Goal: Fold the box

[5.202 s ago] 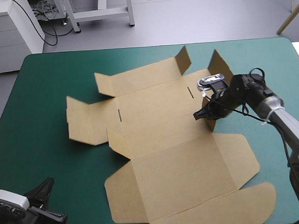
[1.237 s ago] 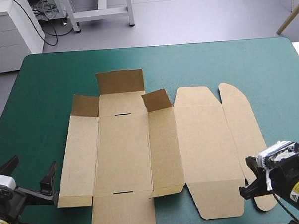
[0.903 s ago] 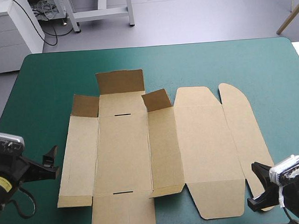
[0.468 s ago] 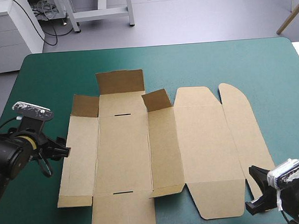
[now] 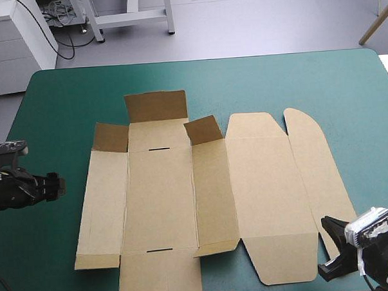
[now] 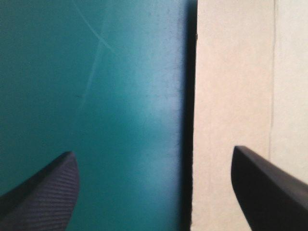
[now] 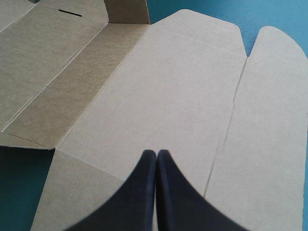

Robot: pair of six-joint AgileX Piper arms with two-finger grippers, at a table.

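Observation:
The brown box (image 5: 164, 192) lies as a flat cut sheet in the middle of the teal-green table (image 5: 275, 84). Three small flaps stand up at its far side, the tallest (image 5: 155, 106) in the middle. My left gripper (image 5: 56, 184) hovers off the sheet's left edge, pointing at it. In the left wrist view this gripper (image 6: 153, 151) is open, the box's edge (image 6: 240, 96) running between its fingers. My right gripper (image 5: 323, 270) sits at the near right corner. It is shut (image 7: 156, 155) and empty, over the wide lid panel (image 7: 168, 86).
The rounded lid flap (image 5: 313, 153) reaches toward the table's right side. Bare teal-green cover (image 5: 57, 106) runs in broad bands left of, beyond and right of the sheet. The near flap (image 5: 158, 276) reaches almost to the table's front edge.
Much earlier the sheet lay askew with the right gripper on it; now it lies square. The left gripper rose from the near left corner, neared the box's left edge, then drew back left.

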